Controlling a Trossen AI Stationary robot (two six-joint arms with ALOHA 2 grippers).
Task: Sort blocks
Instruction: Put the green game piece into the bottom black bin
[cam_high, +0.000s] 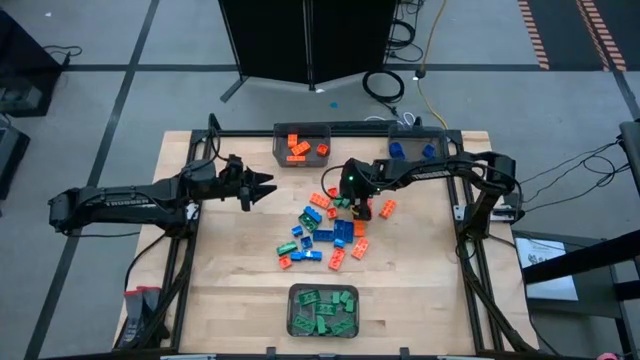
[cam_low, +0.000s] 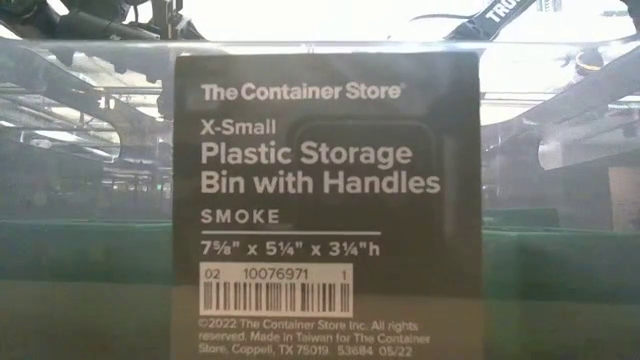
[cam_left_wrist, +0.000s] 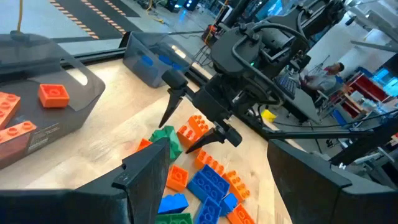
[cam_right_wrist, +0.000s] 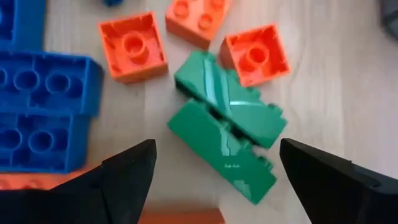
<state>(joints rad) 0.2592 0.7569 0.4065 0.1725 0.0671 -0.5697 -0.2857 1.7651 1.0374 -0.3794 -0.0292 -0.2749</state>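
The right gripper (cam_high: 357, 208) hangs wide open and empty over two green blocks (cam_right_wrist: 227, 140) at the pile's (cam_high: 325, 232) edge; the left gripper (cam_high: 262, 187), open too, waits beside the pile.

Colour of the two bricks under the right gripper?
Green bricks; right wrist view shows it best.

bins (cam_high: 302, 135): 3 | arms (cam_high: 130, 200): 2 | blocks (cam_high: 325, 232): dozens

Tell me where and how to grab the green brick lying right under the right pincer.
Come straight down with the open right pincer. The nearer green brick lies flat on its side, pressed against a second green brick, so close on its two short ends, which are free, rather than across the shared long face.
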